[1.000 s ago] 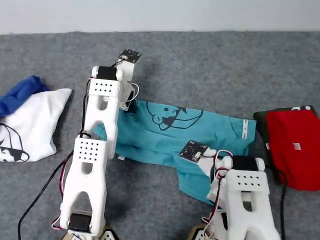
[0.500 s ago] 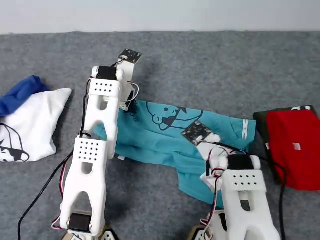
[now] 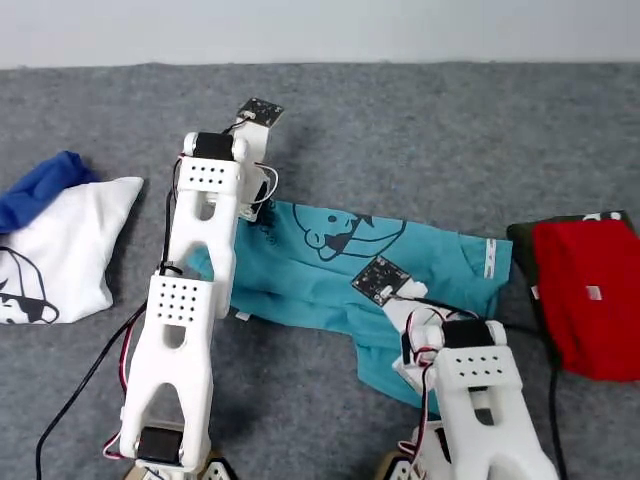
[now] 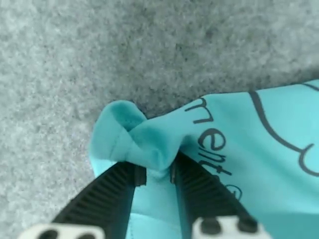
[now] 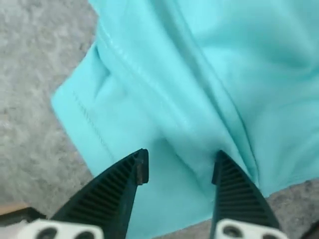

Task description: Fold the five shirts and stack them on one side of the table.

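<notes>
Pulling right gripper (image 5: 180, 167) back toward 8 o'clock, jaws spread wide, hovering over crumpled teal fabric shirt (image 3: 310, 280) lying mid-table. Keeping left gripper (image 4: 155, 172) clamped on shirt's 10 o'clock corner, unmoved. Probably lining up second grab for spreading flat before folding.

Bright, even light casts soft shadows on the grey table (image 3: 450, 130).

See dark cursive lettering (image 4: 213, 145) on teal shirt (image 3: 330, 270), beside a line-drawn cartoon face (image 3: 335, 232); cut off by a fold, not legible whole. Note white tag (image 3: 593, 293) on red shirt (image 3: 585, 290) and white label (image 3: 490, 257) at teal edge: too small to read.
</notes>
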`<state>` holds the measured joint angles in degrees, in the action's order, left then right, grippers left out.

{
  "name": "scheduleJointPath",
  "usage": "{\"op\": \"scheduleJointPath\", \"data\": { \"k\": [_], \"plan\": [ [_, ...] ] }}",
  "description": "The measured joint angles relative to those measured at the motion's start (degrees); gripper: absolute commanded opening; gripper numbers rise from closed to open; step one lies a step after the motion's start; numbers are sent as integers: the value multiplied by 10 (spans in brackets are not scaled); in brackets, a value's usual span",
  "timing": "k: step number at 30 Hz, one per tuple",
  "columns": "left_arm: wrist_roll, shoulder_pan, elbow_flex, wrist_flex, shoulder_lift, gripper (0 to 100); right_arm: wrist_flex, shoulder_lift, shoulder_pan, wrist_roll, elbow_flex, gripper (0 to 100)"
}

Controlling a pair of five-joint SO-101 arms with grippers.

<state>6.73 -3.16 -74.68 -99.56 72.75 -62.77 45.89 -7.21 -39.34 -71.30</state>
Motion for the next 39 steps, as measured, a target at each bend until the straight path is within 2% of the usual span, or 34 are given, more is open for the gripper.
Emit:
{"op": "scheduleJointPath", "data": {
  "k": [3, 7, 11, 15, 21, 26, 30, 35, 39],
  "plan": [
    [0, 0, 0, 0, 0, 97, 28, 0, 1, -1, -18, 50],
    [0, 0, 0, 0, 0, 97, 69, 0, 9, -18, -36, 42],
    [0, 0, 0, 0, 0, 97, 108, 0, 76, -19, -41, 5],
    [0, 0, 0, 0, 0, 97, 109, 0, 139, -22, -41, 9],
    [0, 0, 0, 0, 0, 97, -11, 1, 156, -59, -11, 10],
    [0, 0, 0, 0, 0, 97, -149, 1, 153, -127, 31, 10],
    [0, 0, 0, 0, 0, 97, -181, 1, 156, -167, 40, 10],
    [0, 0, 0, 0, 0, 97, -182, 1, 158, -156, 57, 21],
    [0, 0, 0, 0, 0, 97, -158, 1, 149, -87, 82, 165]
  ]
}}
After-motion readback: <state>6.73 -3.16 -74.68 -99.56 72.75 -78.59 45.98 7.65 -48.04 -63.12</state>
